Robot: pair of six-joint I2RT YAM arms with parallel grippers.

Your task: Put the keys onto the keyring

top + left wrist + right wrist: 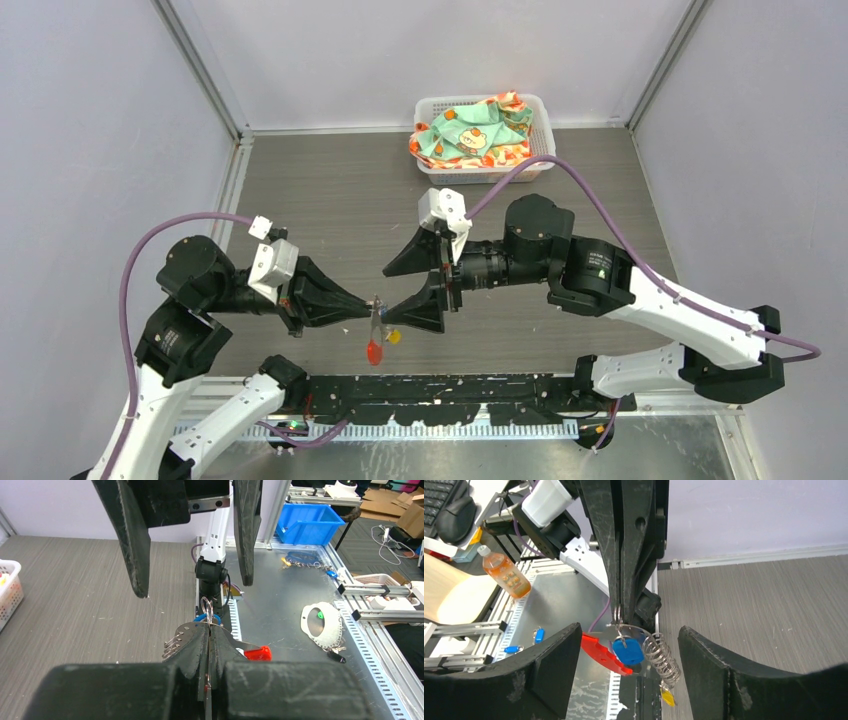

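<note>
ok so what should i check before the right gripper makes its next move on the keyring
1. Left gripper shut on the keyring: ok.
2. Right gripper open, jaws wide, one on either side of the ring: ok.
3. Blue-tagged key hanging at the ring: ok. Whether it is fully threaded: cannot tell.
4. Yellow-tagged key on the ring: ok. It dangles below the coiled bunch.
5. Red tag hanging free, not pinched: ok.
</note>
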